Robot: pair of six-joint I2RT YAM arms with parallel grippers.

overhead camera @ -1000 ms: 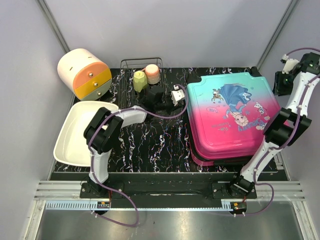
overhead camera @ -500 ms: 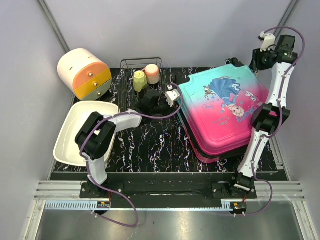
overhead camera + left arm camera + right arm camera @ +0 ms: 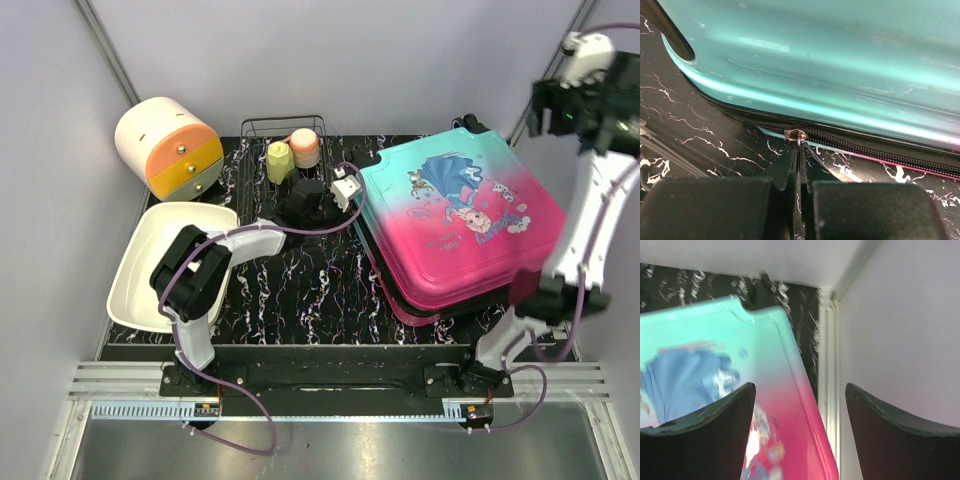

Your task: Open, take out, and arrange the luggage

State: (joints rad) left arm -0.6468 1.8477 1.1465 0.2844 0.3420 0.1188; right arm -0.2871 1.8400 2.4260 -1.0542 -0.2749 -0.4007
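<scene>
luggage [image 3: 450, 225]: teal-to-pink shell, cartoon girl lid, black zip | left gripper [image 3: 797, 150] pinched on zipper pull [image 3: 796, 135] | right gripper [image 3: 800, 389] wide open, empty, above luggage

luggage [image 3: 840, 60]: a teal shell is seen across the upper view, laid on the table [image 3: 705, 140], black with white veining.
zipper [image 3: 890, 150]: a black band is run along the shell's lower edge.
zipper pull [image 3: 796, 135]: a metal ring is seen on the band.
left gripper [image 3: 799, 165]: the fingers are pressed together, the pull's tab pinched between them.

No text, brand or number legible. Fine marks beside the cartoon on the luggage [image 3: 450, 230] lid: unreadable.
</scene>
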